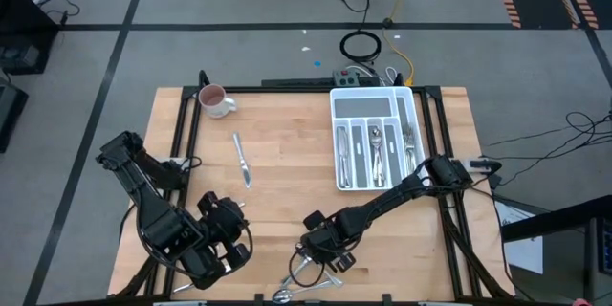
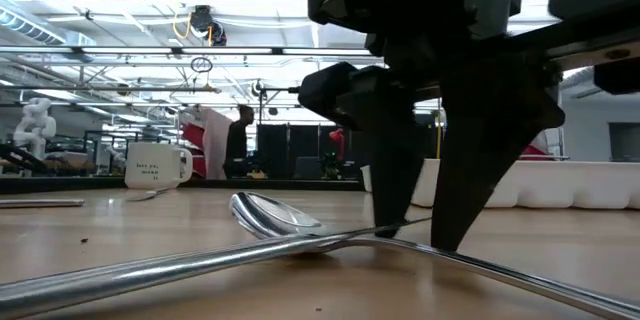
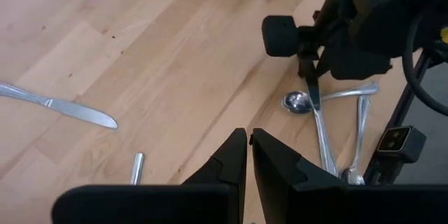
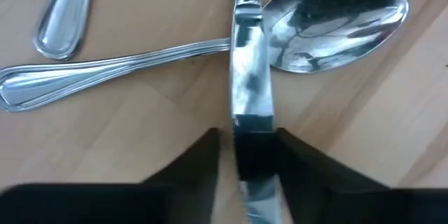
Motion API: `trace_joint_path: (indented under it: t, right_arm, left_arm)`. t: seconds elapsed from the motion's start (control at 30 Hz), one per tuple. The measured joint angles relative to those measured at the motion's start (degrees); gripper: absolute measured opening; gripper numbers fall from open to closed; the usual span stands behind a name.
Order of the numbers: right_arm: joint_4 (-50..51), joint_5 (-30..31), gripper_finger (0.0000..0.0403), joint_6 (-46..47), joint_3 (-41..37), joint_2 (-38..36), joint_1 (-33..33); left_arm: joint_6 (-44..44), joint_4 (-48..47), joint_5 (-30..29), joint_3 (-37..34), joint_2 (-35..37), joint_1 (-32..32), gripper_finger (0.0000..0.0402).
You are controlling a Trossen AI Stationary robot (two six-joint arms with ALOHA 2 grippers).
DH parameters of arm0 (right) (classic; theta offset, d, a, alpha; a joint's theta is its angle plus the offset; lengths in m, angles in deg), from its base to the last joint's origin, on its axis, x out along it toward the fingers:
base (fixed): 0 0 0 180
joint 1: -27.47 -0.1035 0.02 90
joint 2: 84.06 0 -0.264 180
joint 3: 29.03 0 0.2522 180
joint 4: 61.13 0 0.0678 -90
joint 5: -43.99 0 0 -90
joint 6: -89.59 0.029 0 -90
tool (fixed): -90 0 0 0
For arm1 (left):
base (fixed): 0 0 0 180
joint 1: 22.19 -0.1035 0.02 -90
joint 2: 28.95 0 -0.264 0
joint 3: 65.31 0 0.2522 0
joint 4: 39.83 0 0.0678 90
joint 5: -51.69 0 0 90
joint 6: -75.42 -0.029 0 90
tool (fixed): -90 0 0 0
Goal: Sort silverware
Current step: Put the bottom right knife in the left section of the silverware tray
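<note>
Right wrist view | right gripper jaws half-closed astride knife blade, barely gripping | step: picking | next: clamp, lift, carry to tray | left gripper shut, empty.

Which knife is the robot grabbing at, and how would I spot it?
Find the wooden table and go to its near edge, where the right gripper reaches down into a small pile of silverware. The knife lies there across a spoon with its shiny bowl facing up. Unlike the handles beside it, its straight flat blade crosses over the spoon's neck, between the gripper's fingers.
</note>
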Motion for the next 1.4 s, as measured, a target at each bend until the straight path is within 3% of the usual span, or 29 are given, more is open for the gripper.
trace_joint_path:
  t: [0.17, 0.53, 0.7, 0.87, 1.0, 1.23, 1.4]
  right_arm:
    - [0.65, 2.71, 0.0017, 2.81, -0.05, 0.00, -0.13]
    - [0.20, 4.96, 0.0004, 10.11, -0.38, -1.23, -0.79]
    - [0.63, 13.32, 0.0004, 10.76, -0.62, -3.29, -1.23]
    - [1.60, 14.13, 0.0003, 12.37, -0.82, -5.80, -1.51]
    - [1.85, 19.38, 0.0002, 12.41, -0.64, -8.25, -1.42]
    - [2.61, 21.32, 0.0001, 13.51, -0.55, -16.86, -0.58]
    - [6.82, 28.02, 0.0001, 13.44, -0.51, -24.54, 1.27]
  left_arm:
    - [0.00, 0.02, -1.19, 0.00, 0.00, -0.01, 0.0032]
    - [-0.07, 0.04, -1.89, 0.00, 0.00, 0.00, 0.0032]
    - [-0.04, 0.08, -1.97, 0.00, 0.00, 0.00, 0.0032]
    - [-0.02, 0.15, -2.50, 0.00, 0.00, 0.00, 0.0032]
    - [-0.02, 0.17, -2.63, 0.00, 0.00, 0.00, 0.0032]
    - [-0.02, 0.13, -2.96, 0.00, 0.00, 0.00, 0.0032]
    - [-0.07, 0.13, -3.88, 0.00, 0.00, 0.00, 0.0032]
